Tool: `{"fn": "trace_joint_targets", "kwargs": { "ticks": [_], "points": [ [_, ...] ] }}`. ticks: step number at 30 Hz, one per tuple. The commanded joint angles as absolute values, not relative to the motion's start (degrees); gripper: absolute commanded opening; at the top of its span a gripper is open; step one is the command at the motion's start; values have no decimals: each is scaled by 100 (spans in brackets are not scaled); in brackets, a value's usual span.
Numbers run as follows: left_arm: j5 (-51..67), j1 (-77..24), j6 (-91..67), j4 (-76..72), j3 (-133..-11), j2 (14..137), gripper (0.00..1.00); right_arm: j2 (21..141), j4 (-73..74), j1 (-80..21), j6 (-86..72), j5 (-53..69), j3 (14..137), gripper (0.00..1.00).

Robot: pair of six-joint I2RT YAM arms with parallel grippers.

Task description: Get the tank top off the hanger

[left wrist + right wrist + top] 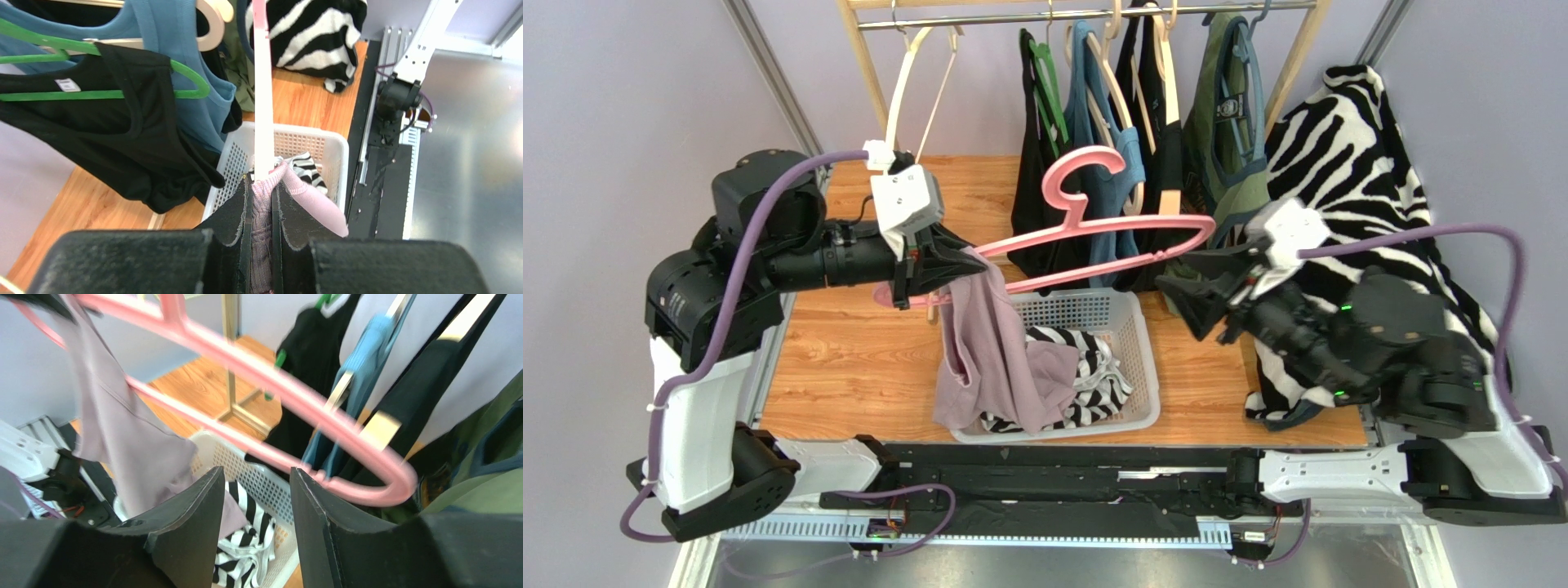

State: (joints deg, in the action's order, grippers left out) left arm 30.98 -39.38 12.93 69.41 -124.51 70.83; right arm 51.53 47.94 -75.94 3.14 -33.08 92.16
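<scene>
The mauve, thin-knit tank top [983, 349] hangs bunched from the left end of the pink plastic hanger [1112, 230], which is held level above the wooden counter [842, 355]. Its lower part trails down into the white perforated plastic basket [1145, 355], onto the zebra-striped clothes there. The left tool [928, 263] is pressed together, and its wrist view shows the jaws pinching mauve cloth with the hanger's bar running out from between them. The right tool [1192, 292] is spread and grips nothing; the hanger's rounded right end lies just ahead of its fingers.

The top looks very light and limp. It will sag, fold and stretch rather than push, so dragging it sideways would probably only bunch it further. The strap loop may also snag on the hanger's shoulder notch. The hanger is stiff and smooth, so the cloth should slide off once the strap is clear. The best hold is likely a pinch on the gathered fabric just below the bar, near the strap, pulling outward past the hanger's left tip
</scene>
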Motion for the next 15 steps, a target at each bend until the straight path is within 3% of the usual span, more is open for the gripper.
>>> {"fn": "trace_joint_targets", "kwargs": {
  "ticks": [1,15],
  "points": [
    [3331,-4069,1705,7004,-12429,7005,0,5466,5300,-7576,887,-2707,10036,49],
    [4104,-4192,2338,7664,-12085,6732,0,6073,5572,-7576,1187,-862,10433,47]
  ]
}}
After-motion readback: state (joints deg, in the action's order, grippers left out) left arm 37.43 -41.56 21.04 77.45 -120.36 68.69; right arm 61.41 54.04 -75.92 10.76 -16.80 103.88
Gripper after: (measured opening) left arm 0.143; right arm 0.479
